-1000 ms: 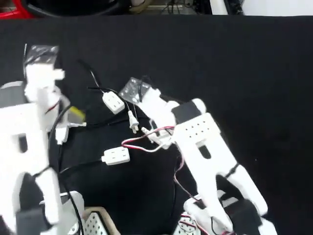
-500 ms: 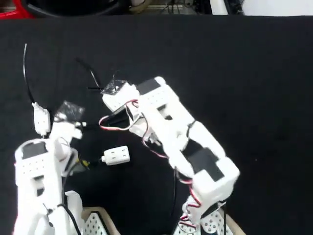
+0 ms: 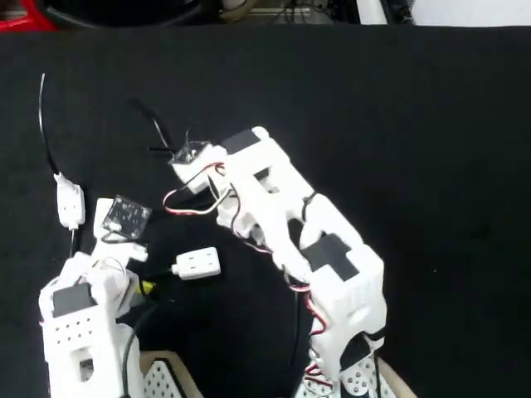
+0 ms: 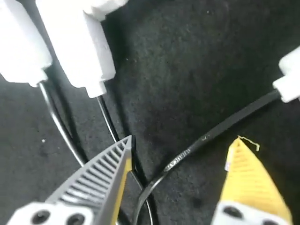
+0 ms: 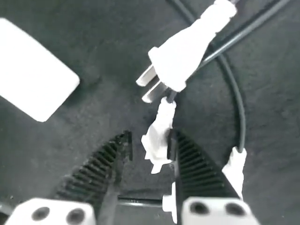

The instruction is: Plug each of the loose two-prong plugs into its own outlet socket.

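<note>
Right gripper [image 5: 150, 137]: jaws apart, straddling a small white piece [image 5: 158, 140]. The piece touches one finger with a gap on the other side, so it's not clamped. Two-prong plug [image 5: 187, 51] lies just beyond on its cord, prongs toward the gripper, not in any socket. White outlet block [image 5: 33, 93] is near it.

Left gripper [image 4: 183, 140]: jaws wide, holding nothing, low over a black cable [image 4: 211, 136]. Cable has print, too small to read. Two white cord ends [image 4: 75, 47] lie side by side past it.

Another outlet socket [image 3: 197, 264] lies on the black tabletop [image 3: 415, 124] between the arms.
</note>
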